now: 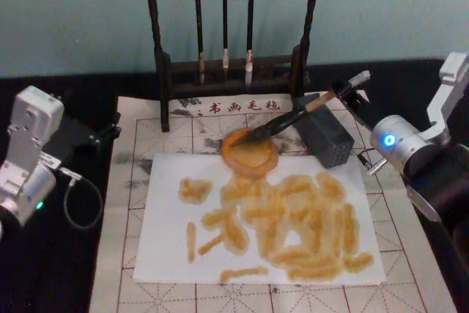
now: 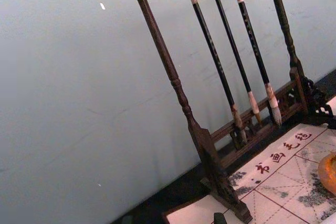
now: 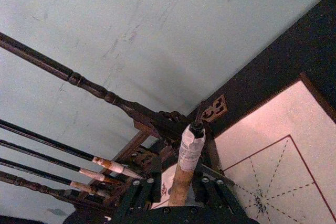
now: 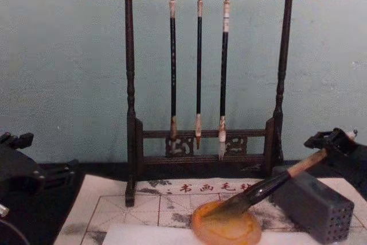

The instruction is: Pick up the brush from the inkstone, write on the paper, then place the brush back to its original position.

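Note:
The brush point(image 1: 289, 119) slants from upper right down to lower left, its fat dark tip resting in the round orange inkstone point(image 1: 233, 155). My right gripper point(image 1: 346, 91) is closing on the tan upper handle near the white cap. In the right wrist view the taped end of the brush point(image 3: 189, 148) stands between the fingers. From the chest, the brush point(image 4: 269, 186) passes just above the grey block into the inkstone point(image 4: 226, 232). The white paper point(image 1: 168, 240) lies in front of the inkstone, covered with orange strokes. My left arm point(image 1: 29, 159) is parked at the far left.
A dark wooden rack point(image 1: 224, 71) with three thin hanging brushes point(image 4: 199, 67) stands behind the inkstone. A grey block with small holes point(image 1: 330, 141) sits just right of the inkstone, under the brush handle. The grid mat point(image 1: 146, 133) lies beneath the paper.

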Available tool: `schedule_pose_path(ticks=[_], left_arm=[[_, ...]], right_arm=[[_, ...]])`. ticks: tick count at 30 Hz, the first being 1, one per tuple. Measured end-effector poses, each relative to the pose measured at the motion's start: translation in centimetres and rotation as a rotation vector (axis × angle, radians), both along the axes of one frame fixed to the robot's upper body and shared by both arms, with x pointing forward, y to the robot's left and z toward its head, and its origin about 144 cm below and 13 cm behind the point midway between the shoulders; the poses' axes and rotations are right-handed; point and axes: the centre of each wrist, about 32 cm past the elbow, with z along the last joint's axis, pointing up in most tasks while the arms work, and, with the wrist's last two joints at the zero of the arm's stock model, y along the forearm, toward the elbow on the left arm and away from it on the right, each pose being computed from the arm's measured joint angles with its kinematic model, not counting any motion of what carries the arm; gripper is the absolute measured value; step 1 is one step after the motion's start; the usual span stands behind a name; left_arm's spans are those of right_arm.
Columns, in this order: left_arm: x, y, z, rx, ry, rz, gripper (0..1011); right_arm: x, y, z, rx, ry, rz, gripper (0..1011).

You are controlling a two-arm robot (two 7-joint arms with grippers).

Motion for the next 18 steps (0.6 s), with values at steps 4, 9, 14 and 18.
schedule_pose_path(ticks=[4, 9, 14, 18], left_arm=[[0.0, 0.0, 0.0, 0.0, 0.0, 0.0, 1001], [0.0, 0.0, 0.0, 0.0, 0.0, 0.0, 1001], [0.0, 0.0, 0.0, 0.0, 0.0, 0.0, 1001], [0.0, 0.0, 0.0, 0.0, 0.0, 0.0, 1001]], right_arm=[[0.0, 0.0, 0.0, 0.0, 0.0, 0.0, 272], [0.0, 0.01, 0.01, 0.0, -0.001, 0.0, 185], [0.0, 0.0, 0.01, 0.0, -0.001, 0.0, 184], [0.0, 0.0, 0.01, -0.001, -0.001, 0.0, 184]])
